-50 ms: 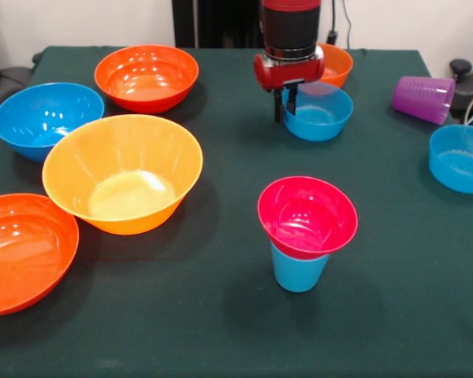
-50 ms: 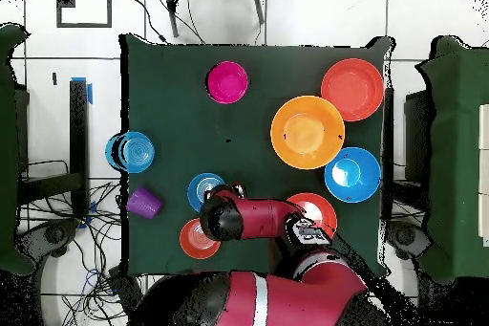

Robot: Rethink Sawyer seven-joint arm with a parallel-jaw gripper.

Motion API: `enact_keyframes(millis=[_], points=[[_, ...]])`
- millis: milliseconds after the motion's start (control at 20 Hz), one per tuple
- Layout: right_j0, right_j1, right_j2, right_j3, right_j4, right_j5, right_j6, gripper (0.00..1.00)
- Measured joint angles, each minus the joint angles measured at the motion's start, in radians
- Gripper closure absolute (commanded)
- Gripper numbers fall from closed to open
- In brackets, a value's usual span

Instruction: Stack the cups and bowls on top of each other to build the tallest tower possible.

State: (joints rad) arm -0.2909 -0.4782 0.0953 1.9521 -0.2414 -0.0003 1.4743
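Currently gripper (image 1: 290, 101) straddles near rim of small blue bowl (image 1: 322, 114), fingers slightly apart, no firm hold yet. Likely next piece for pink bowl (image 1: 307, 216) seated on blue cup (image 1: 298, 272).

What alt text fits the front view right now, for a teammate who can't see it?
A pink bowl sits on an upright blue cup near the table's front, while the gripper hangs at the rim of a small blue bowl behind; larger bowls lie left, a purple cup on its side right.

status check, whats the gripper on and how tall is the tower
Gripper at the rim of the small blue bowl, grip state unclear. Tower two high: pink bowl on the blue cup. Path clear.
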Motion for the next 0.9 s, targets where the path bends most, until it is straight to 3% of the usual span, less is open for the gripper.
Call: enact_keyframes(millis=[500,900], points=[[0.005,-0.007,0.000,-0.028,0.012,0.068,0.000,1.00],[0.003,-0.081,0.004,-0.066,0.047,0.223,0.000,1.00]])
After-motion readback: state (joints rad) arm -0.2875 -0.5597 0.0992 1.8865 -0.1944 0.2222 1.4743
